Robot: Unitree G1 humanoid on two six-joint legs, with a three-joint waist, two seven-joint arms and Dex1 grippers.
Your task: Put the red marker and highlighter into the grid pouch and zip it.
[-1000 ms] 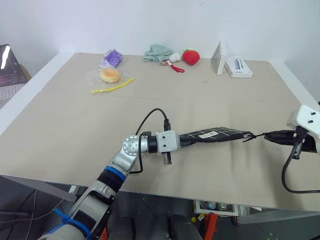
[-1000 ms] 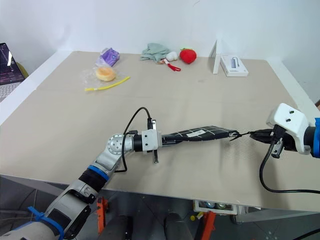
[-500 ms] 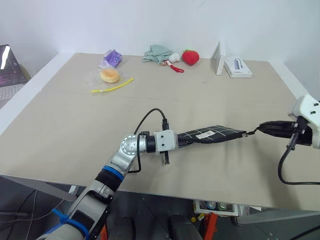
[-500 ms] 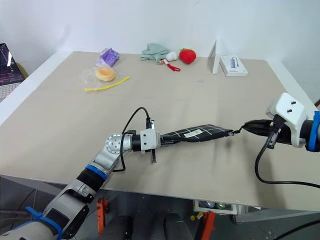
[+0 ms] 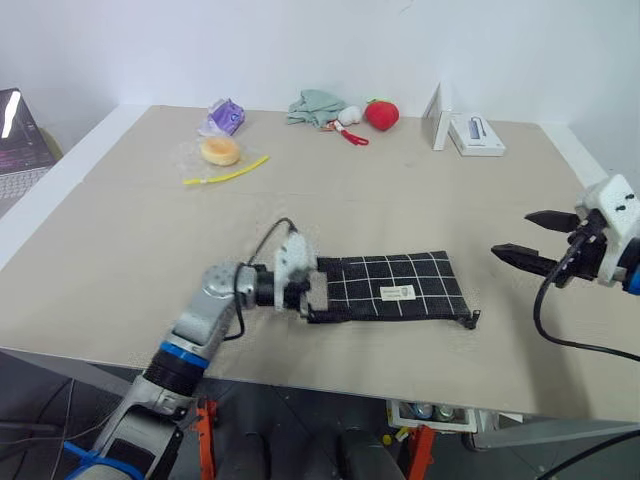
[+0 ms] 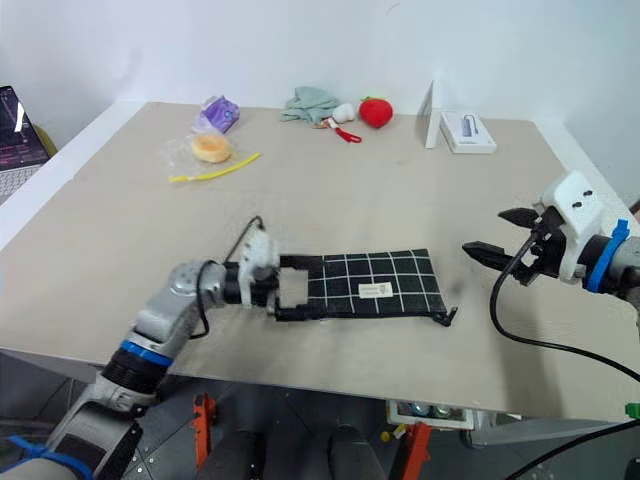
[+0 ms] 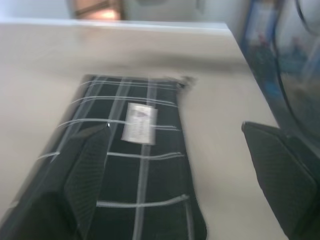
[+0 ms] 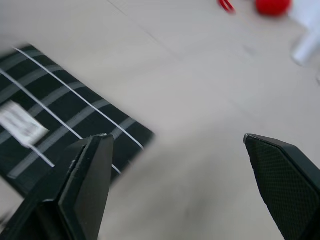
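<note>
grid pouch (image 5: 395, 285) dropped flat on table | left gripper (image 5: 312, 296) released, wide | right gripper (image 5: 528, 238) released, wide

black grid pouch (image 5: 392, 285), white grid lines, white label (image 5: 398, 293).

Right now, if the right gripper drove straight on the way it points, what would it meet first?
Probably the bare table beside the flat black white-gridded fabric pouch: the open right gripper points past its back right corner. Depth is unclear.
</note>
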